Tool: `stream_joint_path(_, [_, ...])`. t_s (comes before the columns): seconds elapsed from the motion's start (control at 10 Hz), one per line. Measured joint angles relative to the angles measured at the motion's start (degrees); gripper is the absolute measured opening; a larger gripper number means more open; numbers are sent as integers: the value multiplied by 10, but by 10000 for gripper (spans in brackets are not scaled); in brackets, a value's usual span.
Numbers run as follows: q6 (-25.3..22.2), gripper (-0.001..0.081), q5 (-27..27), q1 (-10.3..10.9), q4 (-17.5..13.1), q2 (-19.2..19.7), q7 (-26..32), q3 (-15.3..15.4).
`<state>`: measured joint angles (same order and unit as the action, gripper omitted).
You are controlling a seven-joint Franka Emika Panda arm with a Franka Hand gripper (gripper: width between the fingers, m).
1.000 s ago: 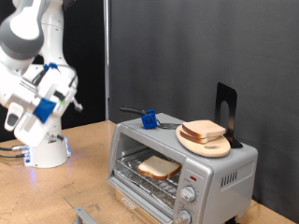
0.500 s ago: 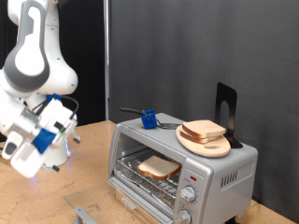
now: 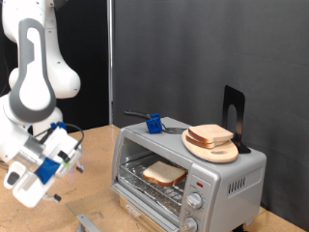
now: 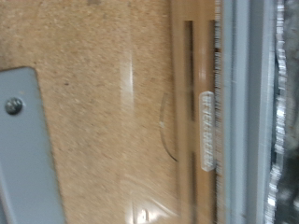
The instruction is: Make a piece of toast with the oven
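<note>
The silver oven (image 3: 208,182) stands at the exterior view's right with its glass door dropped open. One piece of toast (image 3: 164,174) lies on the wire rack inside. My gripper (image 3: 66,184) hangs over the table at the exterior view's left, apart from the oven and near the front edge of the open door (image 3: 89,223). It holds nothing that I can see. The wrist view shows no fingers, only the tabletop (image 4: 93,112), a grey metal plate with a screw (image 4: 19,140) and a metal edge of the oven (image 4: 245,112).
On top of the oven sit a round wooden board with a stack of bread slices (image 3: 212,138), a blue object with a black handle (image 3: 153,123) and a black stand (image 3: 233,114). A black curtain hangs behind. The robot base stands at the left.
The arm has swung down and forward. The hand dropped from about shoulder height of the oven to some way above the table. The oven and toast have not moved.
</note>
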<state>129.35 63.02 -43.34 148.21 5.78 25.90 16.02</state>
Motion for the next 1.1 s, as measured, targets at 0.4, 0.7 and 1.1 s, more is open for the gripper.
stream_joint_path(0.4, [48,682,9,5,-10,58,28,16])
stream_joint_path(0.7, [62,682,28,6,-11,83,59,29])
stream_joint_path(1.1, [34,682,33,6,-10,88,69,44])
